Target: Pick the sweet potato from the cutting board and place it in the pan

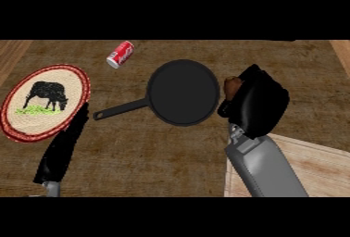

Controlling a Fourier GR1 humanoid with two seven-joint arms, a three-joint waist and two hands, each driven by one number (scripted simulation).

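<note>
**Inspector A:** We record the right hand (256, 104) curled round the sweet potato (232, 85). Only its brown end shows past the fingers, on the side towards the pan. It is off the cutting board (318, 162) and just beside the right rim of the pan (183, 92). As far as we can judge, it is not over the pan's floor.

**Inspector B:** Agreed. We note the left hand (63, 146) at the lower left, fingers straight and holding nothing, resting by the edge of the woven mat. It plays no part.

**Inspector A:** Our chief concern is an early release. If the fingers open here, we judge the sweet potato could strike the rim and roll onto the counter (157, 152) rather than settle inside.

**Inspector B:** We add a second. The hand hides most of the vegetable, so we cannot tell how it lies in the grip. A tapered thing held near one end may tip as it is freed.

**Inspector A:** Third, a low approach could knock the rim and swing the pan about its handle (120, 109), shifting the target.

**Inspector B:** The can (120, 54) lies well apart, beyond the pan. We see no hazard from it.
</note>
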